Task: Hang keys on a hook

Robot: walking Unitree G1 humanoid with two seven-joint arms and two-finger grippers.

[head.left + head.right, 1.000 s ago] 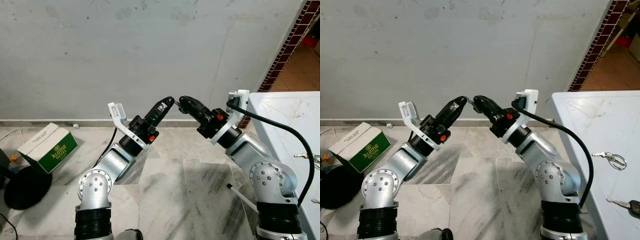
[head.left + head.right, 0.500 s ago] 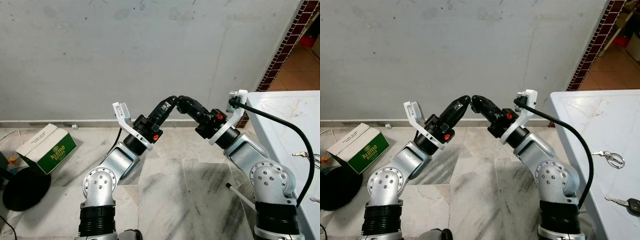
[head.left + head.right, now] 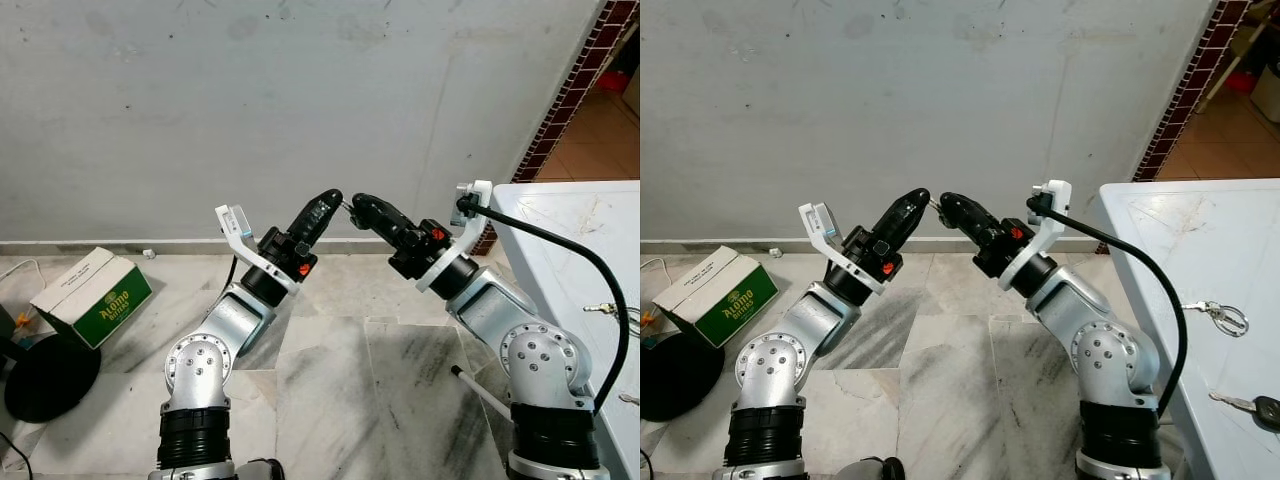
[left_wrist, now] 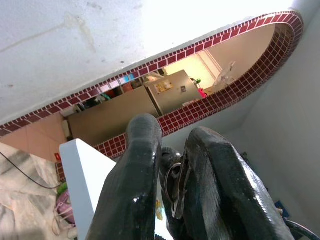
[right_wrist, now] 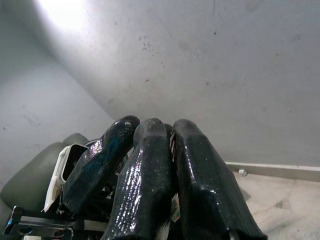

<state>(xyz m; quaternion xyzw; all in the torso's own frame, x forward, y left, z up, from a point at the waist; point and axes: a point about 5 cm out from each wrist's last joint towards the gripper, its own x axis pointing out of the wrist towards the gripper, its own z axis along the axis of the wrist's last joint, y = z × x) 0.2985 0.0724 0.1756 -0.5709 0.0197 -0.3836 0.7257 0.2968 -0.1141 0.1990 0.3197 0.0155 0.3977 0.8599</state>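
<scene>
While the key ring (image 4: 175, 182) sits pinched between the fingers of the left pincer (image 3: 331, 199), the right pincer (image 3: 357, 205) meets it tip to tip in mid-air before the grey wall (image 3: 300, 90), clenched and apparently nipping the same small metal piece. This looks like a hand-over, so one pincer should keep firm hold until the other has the ring squarely, then let go slowly. More keys (image 3: 1225, 318) lie on the white bench (image 3: 1200, 240) at the robot's right. No hook is visible yet. A green box (image 3: 95, 295) sits on the floor.
</scene>
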